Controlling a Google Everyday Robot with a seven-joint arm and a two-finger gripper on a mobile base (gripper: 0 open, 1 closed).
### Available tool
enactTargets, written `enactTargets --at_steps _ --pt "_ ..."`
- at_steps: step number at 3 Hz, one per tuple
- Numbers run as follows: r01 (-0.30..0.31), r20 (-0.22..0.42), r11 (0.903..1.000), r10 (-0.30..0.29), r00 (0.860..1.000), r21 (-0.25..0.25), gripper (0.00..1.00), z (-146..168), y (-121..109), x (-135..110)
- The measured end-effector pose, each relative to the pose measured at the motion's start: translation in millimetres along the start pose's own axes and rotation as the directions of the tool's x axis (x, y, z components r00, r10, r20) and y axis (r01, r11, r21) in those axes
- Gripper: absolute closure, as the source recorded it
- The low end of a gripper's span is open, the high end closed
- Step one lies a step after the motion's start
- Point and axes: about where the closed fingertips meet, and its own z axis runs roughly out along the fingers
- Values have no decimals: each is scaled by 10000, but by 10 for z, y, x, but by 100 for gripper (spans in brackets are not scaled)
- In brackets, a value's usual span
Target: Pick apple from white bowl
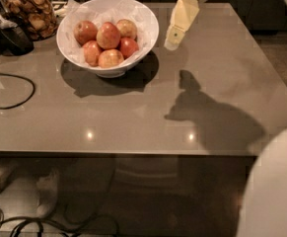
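Note:
The white bowl (72, 49) stands at the back left of the grey table, lined with crinkled white paper and holding several apples. The largest red-orange apple (108, 35) lies in the middle of the pile. A paler yellow apple (127, 27) is behind it and a smaller deep-red apple (128, 47) is to its right. My gripper (172, 42), with cream-coloured fingers, hangs down from the top edge just right of the bowl, above the table. It is apart from the bowl and holds nothing that I can see.
A glass jar of brown snacks (30, 10) stands at the back left, with a dark object (12, 37) beside it. A black cable (12, 90) loops on the table's left. A white part of my body (276, 191) fills the bottom right corner. The gripper's shadow lies on the table's right half.

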Motion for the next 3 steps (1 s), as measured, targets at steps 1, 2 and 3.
enactTargets --at_steps 1,2,3 --pt "149 -137 9999 -150 9998 -69 0 182 -155 -257" --pt "604 -131 9982 -604 9981 9 0 240 -220 -449" --pt "407 156 9992 -407 9990 34 0 266 -245 -452"
